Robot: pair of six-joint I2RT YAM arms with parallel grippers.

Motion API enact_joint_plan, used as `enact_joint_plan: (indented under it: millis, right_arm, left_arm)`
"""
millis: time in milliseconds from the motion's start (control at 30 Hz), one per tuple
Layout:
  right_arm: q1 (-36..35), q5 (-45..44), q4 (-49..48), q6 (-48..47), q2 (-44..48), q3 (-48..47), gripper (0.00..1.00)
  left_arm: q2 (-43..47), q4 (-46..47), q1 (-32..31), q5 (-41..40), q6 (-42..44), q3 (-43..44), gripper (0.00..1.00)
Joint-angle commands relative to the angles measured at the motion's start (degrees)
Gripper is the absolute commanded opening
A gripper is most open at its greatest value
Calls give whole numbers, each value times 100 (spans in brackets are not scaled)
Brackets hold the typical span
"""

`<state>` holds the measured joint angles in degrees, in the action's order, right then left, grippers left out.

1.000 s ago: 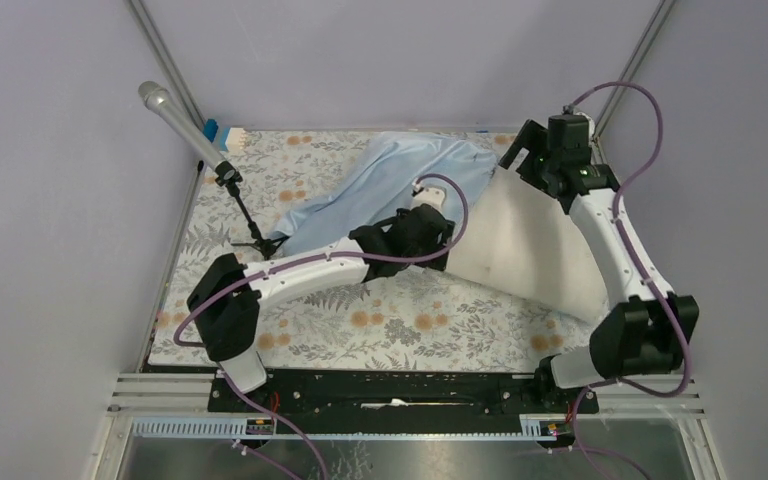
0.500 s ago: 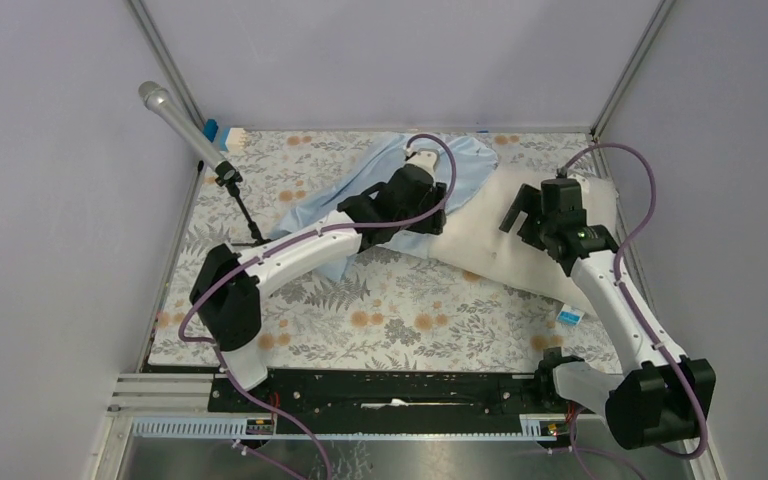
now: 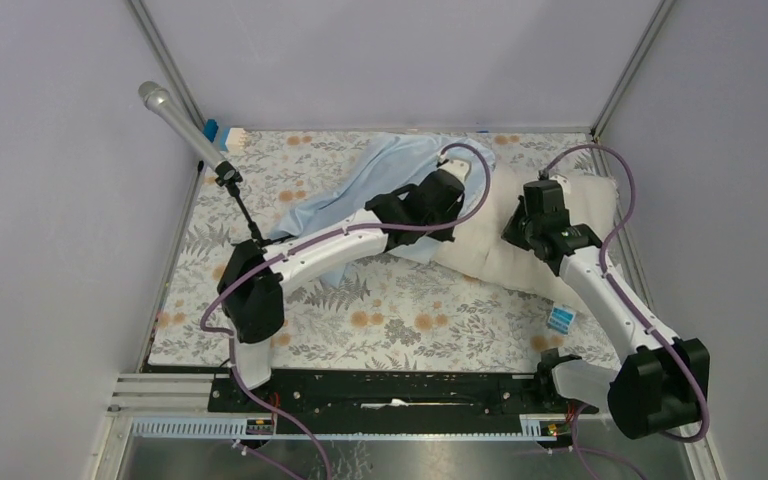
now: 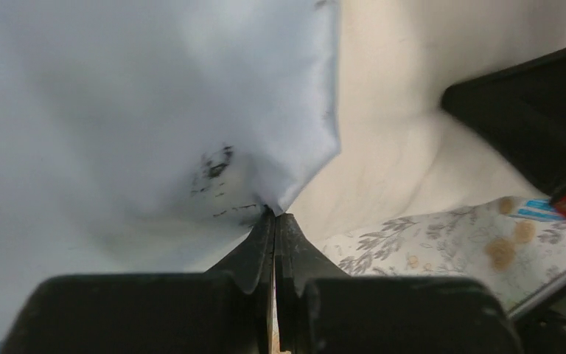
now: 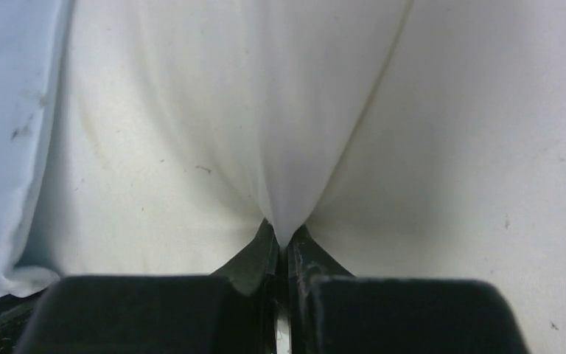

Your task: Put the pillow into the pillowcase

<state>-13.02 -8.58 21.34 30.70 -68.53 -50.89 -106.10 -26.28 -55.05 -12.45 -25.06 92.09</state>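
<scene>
I'm looking into a lab test cell, not a home: plain grey panels (image 3: 50, 250) box in the cloth-covered counter (image 3: 390, 320). A microphone (image 3: 172, 115) stands by, and the left arm (image 3: 310, 255) and right arm (image 3: 610, 300) are bolted to a metal rail (image 3: 150, 387), trailing purple cables (image 3: 626, 195).

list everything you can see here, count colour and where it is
pillow: one, cream, right half of the table, its left end against the pillowcase
pillowcase: one, light blue, crumpled, far middle of the table
tablecloth: one, floral grey and orange, covers the table
microphone: one, grey on a black stand, far left
small object: one, blue and white, far left corner, too small to tell
packet: one, blue and white striped, near right, beside the pillow
left arm: one, white and black, reaching to the pillowcase
right arm: one, white and black, over the pillow
left gripper: shut on a pillowcase edge
right gripper: shut on a pillow fold
</scene>
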Motion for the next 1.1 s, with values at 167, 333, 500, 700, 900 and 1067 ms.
enact_joint_plan:
  millis: [167,333,500,700,900,1067]
  right_arm:
    - [-1233,-175,123,1009,841,-1128,0]
    - [-1309,-477,-37,1141,943,-1002,0]
    - [-1309,-79,-136,1224,794,-749,0]
    - [-1302,-91,-74,864,769,-516,0]
    - [-1305,67,-60,905,493,-585,0]
    - [-1307,147,75,956,347,-988,0]
  left_arm:
    - [-446,-316,-217,2757,-569,4067,0]
    - [-393,151,79,3494,-1336,3819,0]
    - [-189,141,460,3340,-1359,2710,0]
    - [605,-25,493,2554,-890,1431,16]
    - [2307,-207,160,912,-437,-371,53]
    - [3687,-232,-272,-682,-976,-2387,55]
